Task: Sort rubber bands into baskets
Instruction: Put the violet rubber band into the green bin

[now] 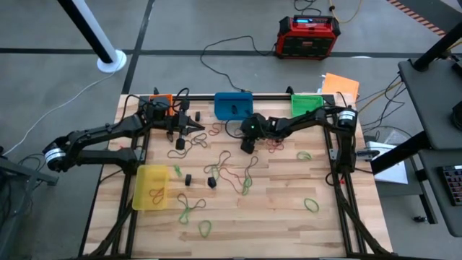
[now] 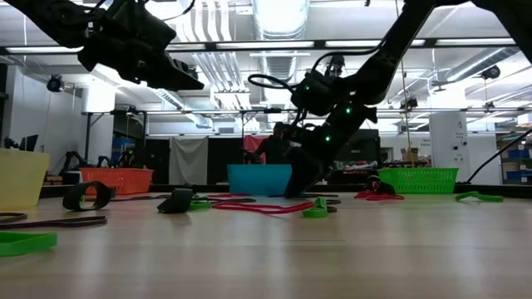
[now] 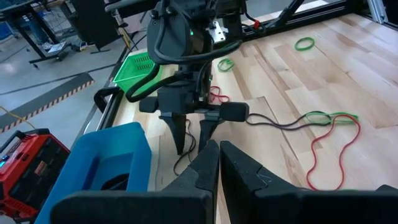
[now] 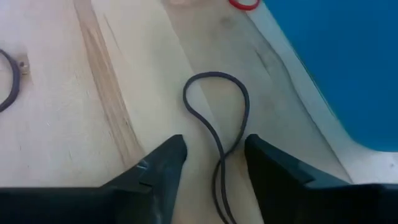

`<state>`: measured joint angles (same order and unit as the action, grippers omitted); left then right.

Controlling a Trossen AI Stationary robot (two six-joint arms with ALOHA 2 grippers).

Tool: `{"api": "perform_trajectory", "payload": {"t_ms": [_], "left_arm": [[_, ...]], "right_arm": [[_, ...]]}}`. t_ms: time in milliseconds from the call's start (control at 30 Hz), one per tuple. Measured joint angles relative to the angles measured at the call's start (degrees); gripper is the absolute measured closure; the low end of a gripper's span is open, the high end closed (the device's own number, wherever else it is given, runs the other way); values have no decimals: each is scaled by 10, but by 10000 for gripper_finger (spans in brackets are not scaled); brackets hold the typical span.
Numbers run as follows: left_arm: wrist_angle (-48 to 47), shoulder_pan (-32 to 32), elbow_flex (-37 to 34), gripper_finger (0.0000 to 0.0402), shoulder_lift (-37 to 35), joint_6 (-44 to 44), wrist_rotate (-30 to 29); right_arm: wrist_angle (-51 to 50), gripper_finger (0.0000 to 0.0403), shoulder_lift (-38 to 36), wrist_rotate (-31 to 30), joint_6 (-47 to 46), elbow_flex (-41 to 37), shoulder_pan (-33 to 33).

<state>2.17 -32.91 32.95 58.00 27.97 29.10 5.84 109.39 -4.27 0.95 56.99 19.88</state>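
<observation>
My right gripper is open and points down at the table just in front of the blue basket. Its fingers stand on either side of a black rubber band that lies flat on the wood, apart from it. The left wrist view also shows this gripper. My left gripper is shut and empty, above the table near the orange basket, pointing at my right gripper. The green basket stands at the far right and the yellow basket at the near left.
Many green, red and black rubber bands lie scattered over the table's middle, with more near its front and right. A red-and-black power box sits on the floor beyond the table. The table's dark frame rails run along its sides.
</observation>
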Motion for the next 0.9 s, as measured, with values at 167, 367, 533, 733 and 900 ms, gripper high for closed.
{"api": "perform_trajectory", "payload": {"t_ms": [167,367,533,733,900], "left_arm": [[3,0,0,402,0,0,0],[4,0,0,402,0,-4,0],[4,0,0,402,0,-11,0],[4,0,0,402,0,-21,0],[6,0,-1,402,0,-30,0]], "right_arm": [[13,351,19,14,8,0,0],[27,392,20,22,17,-1,0],[16,394,-20,24,32,-3,-4],[-42,394,-97,27,45,-3,-5],[-107,394,-164,-14,56,-4,-5]]}}
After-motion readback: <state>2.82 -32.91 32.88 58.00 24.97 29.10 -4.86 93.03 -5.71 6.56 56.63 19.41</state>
